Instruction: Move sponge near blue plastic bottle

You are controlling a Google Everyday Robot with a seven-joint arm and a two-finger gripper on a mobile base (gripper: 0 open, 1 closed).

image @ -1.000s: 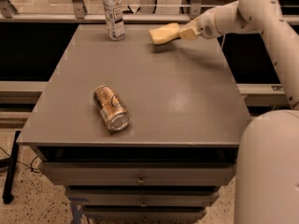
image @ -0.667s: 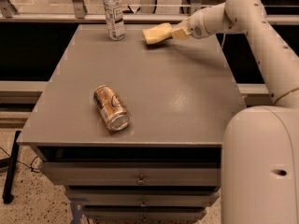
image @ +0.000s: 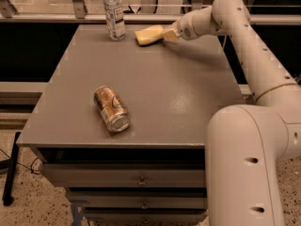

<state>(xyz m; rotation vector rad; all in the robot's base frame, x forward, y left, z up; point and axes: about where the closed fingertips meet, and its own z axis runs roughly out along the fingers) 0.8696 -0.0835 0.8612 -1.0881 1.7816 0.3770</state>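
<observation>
The pale yellow sponge is at the far side of the grey table, held at its right end by my gripper, which is shut on it. The sponge sits low over the table top, a short way right of the blue plastic bottle. The bottle is clear with a white cap and white label, standing upright near the table's far edge. My cream arm reaches in from the right.
A golden-brown metal can lies on its side at the table's front left. Drawers are below the table front. A rail and window frame run behind the far edge.
My gripper has carried the sponge leftward along the far edge, closer to the bottle. The can and bottle have not moved.
</observation>
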